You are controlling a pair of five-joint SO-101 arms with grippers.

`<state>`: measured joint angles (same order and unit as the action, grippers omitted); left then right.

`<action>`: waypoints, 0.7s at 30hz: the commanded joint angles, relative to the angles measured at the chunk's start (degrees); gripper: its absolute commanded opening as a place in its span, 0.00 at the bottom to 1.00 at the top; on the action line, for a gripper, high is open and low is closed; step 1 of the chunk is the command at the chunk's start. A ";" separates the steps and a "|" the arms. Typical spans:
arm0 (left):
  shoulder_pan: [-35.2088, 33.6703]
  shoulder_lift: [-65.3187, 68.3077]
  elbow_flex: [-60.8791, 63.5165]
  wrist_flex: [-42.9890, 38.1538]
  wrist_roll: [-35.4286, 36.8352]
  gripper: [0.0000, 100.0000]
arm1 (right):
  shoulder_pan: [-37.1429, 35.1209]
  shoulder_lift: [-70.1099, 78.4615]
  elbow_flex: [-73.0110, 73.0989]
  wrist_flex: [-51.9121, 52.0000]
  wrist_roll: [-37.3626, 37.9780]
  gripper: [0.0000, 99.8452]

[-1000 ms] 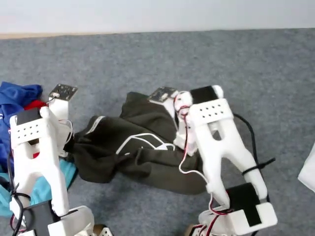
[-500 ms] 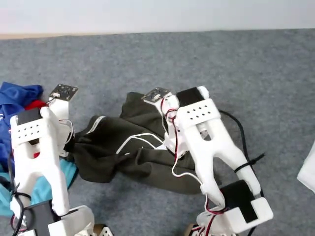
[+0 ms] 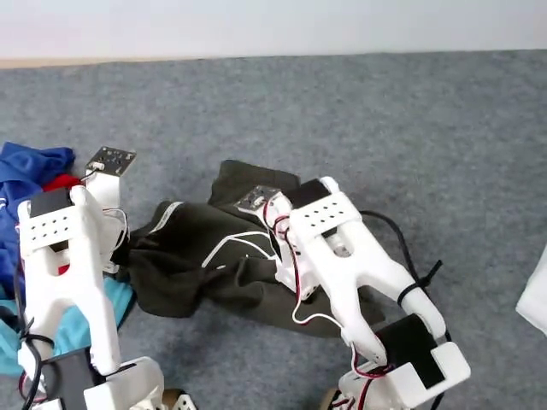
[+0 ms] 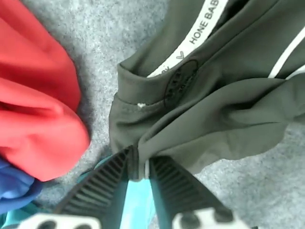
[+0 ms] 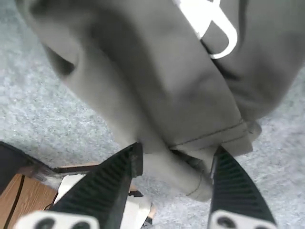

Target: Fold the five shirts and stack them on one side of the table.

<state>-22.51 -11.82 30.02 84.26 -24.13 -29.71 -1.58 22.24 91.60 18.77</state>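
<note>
change over the last second: the right arm point(image 3: 333, 248) has swung from the far side of the dark shirt point(image 3: 214, 256) toward the left and back toward its own base, and now lies across the shirt's middle. the left arm point(image 3: 60, 256) has not moved. the shirt's outline has barely shifted.

right end effector point(image 5: 177, 151): fingers spread, straddling a folded hem of the dark shirt. it may be touching the cloth, but the wrist view is too close to be sure.
left end effector point(image 4: 139, 160): pressed together, pinching an edge of the same shirt near the collar tape.

reading: the shirt lies crumpled mid-counter and folding has not begun on it. the right side looks to be lining up a second grip, so the garment can be pulled flat.

surface: the counter point(image 3: 427, 128) is covered in grey carpet-like fabric. a red shirt point(image 4: 33, 109), a blue shirt point(image 3: 30, 166) and a teal shirt point(image 3: 120, 299) are heaped at the left edge beside the left arm.

room: a pale wall point(image 3: 256, 26) runs along the far edge. a white object point(image 3: 537, 299) sits at the right edge, unidentified.
</note>
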 commanded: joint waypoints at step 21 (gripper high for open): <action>0.53 -1.58 0.04 0.26 -0.18 0.03 | 4.79 0.22 -10.20 -3.74 2.37 0.17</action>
<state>-22.51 -11.82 30.02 84.26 -24.13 -24.88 -1.58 13.27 89.67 20.44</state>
